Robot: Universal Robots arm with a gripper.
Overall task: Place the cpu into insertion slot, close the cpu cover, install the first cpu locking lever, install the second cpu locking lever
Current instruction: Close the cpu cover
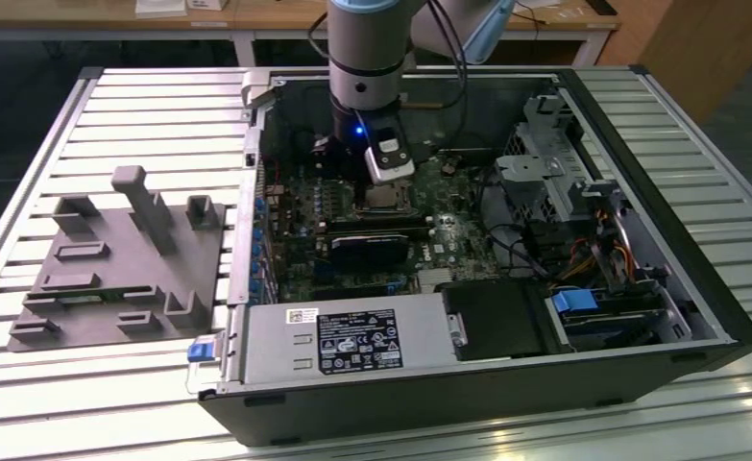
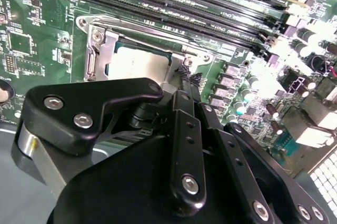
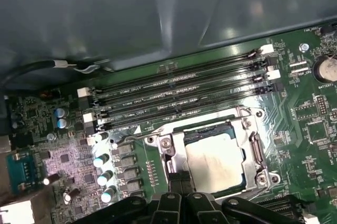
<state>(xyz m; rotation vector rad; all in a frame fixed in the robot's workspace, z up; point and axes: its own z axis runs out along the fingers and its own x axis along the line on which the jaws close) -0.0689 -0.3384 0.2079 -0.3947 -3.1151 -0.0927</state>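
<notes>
Presently, the arm stands upright inside the open computer case (image 1: 478, 403), which lies on a slatted table (image 1: 94, 403). The gripper (image 3: 181, 181) hangs low over the motherboard (image 3: 310, 129), in the far half of the case and toward the exterior view's left.

The cpu (image 3: 213, 161) sits flat in the insertion slot (image 3: 210, 131), its dull silver top facing up. The cpu cover (image 3: 176, 153) lies down around it, and the chip shows through the central window. Whether either locking lever is latched cannot be told.

In both wrist views the black fingertips (image 2: 181, 76) are drawn together with no gap visible between them. They stand just at one edge of the cover frame. Whether anything thin is pinched between them cannot be told.

The long black memory slots (image 3: 184, 97) run parallel along the opposite side of the socket, close beside it. A row of small capacitors (image 3: 102, 176) stands near another side.

In the exterior view a power supply (image 1: 350, 341) fills the near edge of the case. A grey fixture (image 1: 119, 259) rests on the table to the exterior view's left, apart from the case.
</notes>
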